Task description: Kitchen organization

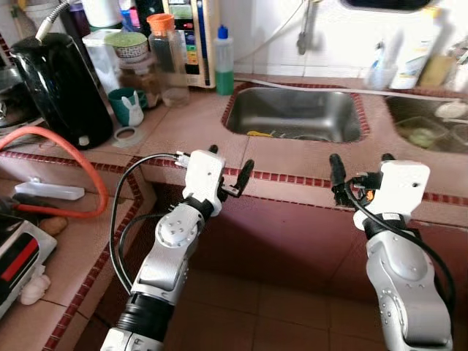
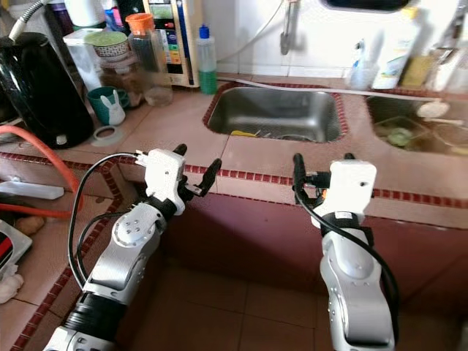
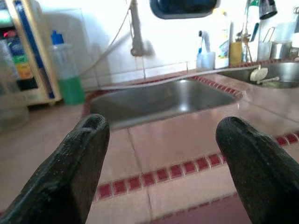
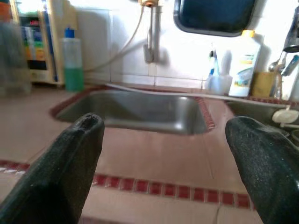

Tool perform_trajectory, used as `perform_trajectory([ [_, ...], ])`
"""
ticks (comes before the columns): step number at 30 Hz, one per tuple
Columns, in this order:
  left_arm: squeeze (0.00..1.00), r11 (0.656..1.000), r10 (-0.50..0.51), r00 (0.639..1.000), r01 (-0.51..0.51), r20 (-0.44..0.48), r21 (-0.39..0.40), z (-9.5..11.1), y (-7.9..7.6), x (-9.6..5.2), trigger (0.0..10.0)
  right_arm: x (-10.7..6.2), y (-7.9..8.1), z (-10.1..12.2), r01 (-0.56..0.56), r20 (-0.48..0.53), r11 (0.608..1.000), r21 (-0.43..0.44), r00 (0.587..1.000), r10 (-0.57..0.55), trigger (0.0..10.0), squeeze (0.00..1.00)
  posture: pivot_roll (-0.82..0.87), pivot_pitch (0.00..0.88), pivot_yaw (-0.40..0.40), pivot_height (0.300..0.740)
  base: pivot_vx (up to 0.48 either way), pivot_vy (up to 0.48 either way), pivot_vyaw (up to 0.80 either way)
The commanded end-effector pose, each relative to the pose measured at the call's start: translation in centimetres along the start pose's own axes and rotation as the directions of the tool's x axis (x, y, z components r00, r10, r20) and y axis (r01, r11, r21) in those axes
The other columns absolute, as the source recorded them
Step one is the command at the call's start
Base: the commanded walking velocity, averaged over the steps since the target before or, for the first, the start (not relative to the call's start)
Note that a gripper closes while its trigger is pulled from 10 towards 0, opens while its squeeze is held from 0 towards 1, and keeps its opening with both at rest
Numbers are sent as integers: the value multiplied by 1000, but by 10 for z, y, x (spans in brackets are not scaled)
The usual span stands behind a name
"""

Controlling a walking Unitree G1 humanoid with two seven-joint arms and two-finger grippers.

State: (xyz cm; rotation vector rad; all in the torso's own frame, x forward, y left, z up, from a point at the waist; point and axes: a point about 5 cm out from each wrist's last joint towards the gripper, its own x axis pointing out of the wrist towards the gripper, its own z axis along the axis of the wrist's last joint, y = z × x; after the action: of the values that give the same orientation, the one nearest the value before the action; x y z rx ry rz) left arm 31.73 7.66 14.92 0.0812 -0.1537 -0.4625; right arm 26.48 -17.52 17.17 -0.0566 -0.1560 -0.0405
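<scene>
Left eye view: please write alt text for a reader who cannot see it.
Two open robot grippers, left gripper and right gripper, hover at the front edge of a tiled counter facing a steel sink. A black kettle and green soap bottle stand to the left.

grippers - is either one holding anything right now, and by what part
Nothing is held. The left gripper and right gripper are both open at the front edge of the counter, with only bare air between their fingers.
</scene>
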Motion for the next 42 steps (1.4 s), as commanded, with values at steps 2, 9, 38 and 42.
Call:
perform_trajectory([
  [2,0,1000,-2,1000,2,-15,-10,-2,1,2,10000,1,2,1,-9,10,1000,-9,1000,9,10000,0,34,0,38,740,0,0,0],
  [9,0,999,52,974,-51,-218,10,-52,13,-4,10000,-5,0,-33,-24,-99,999,-32,995,21,10000,0,39,0,33,740,0,0,0],
  [38,0,989,96,475,57,-875,139,-188,23,-126,10000,-123,-49,-231,-32,-849,992,-124,521,-89,10000,0,34,0,39,740,0,0,0],
  [42,0,987,115,445,53,-888,155,-190,27,-133,10000,-134,-49,-236,-46,-874,992,-117,478,-81,10000,0,40,0,44,740,0,0,0],
])
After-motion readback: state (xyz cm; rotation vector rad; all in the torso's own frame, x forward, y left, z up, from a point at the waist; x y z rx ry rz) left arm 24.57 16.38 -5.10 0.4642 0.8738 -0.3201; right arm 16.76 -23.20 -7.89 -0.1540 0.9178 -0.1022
